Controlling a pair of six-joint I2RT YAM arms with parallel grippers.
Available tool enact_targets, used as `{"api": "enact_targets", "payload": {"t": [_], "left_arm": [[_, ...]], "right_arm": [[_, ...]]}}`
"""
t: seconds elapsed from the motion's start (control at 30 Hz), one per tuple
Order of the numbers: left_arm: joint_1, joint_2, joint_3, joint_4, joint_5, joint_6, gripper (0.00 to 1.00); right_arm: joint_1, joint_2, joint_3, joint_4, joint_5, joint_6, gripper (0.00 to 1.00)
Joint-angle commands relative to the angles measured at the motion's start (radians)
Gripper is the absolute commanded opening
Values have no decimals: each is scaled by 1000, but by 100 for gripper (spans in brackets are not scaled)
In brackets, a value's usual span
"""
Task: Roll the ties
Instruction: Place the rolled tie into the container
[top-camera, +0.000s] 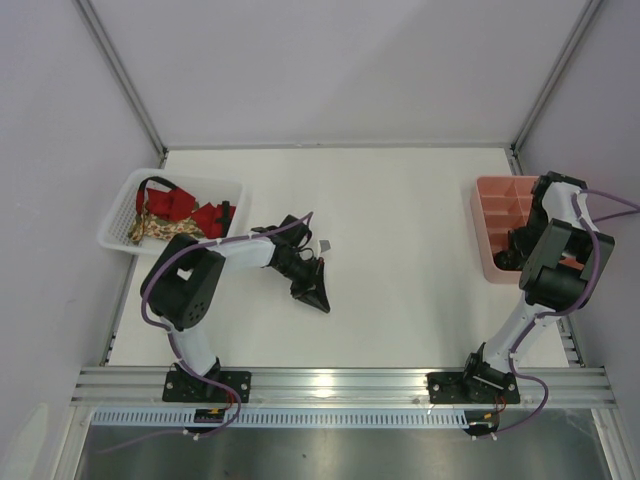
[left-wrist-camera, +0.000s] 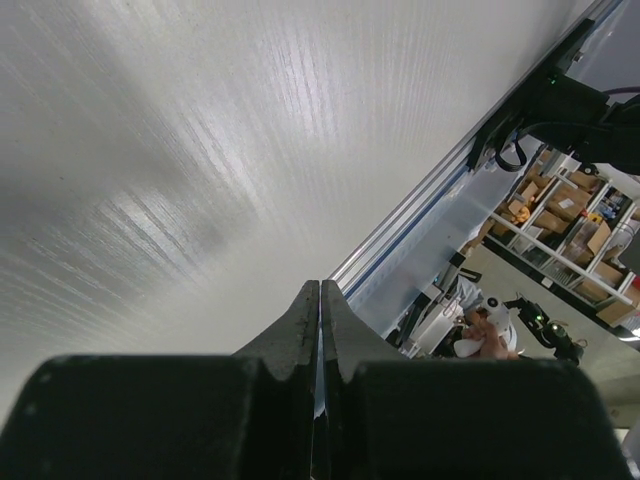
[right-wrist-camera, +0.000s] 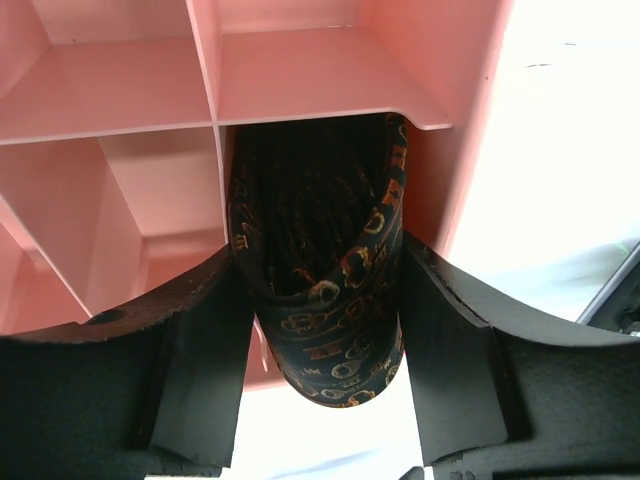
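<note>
Right gripper is seen around the rolled dark tie being stowed in the pink tray; grip or release cannot be told. Straight withdrawal is needed next.

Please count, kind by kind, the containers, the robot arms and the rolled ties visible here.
White basket: 1
Pink tray: 1
Robot arms: 2, left arm and right arm
Rolled tie, dark, in the tray: 1
Total: 5
Loose ties in the basket: tangled, not counted.
</note>
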Motion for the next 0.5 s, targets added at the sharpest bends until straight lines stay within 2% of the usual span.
{"api": "enact_targets", "payload": {"t": [0.0,0.23,0.47], "left_arm": [[14,0,11,38,20,17,7],[24,-9,-4,53,21,10,7],[37,-26,-21,52,23,11,7]], "right_arm": [[25,-27,-24,68,49,18,63],[73,-68,-118,182,97,23,65],[71,-52,-189,232,60,4,66]]}}
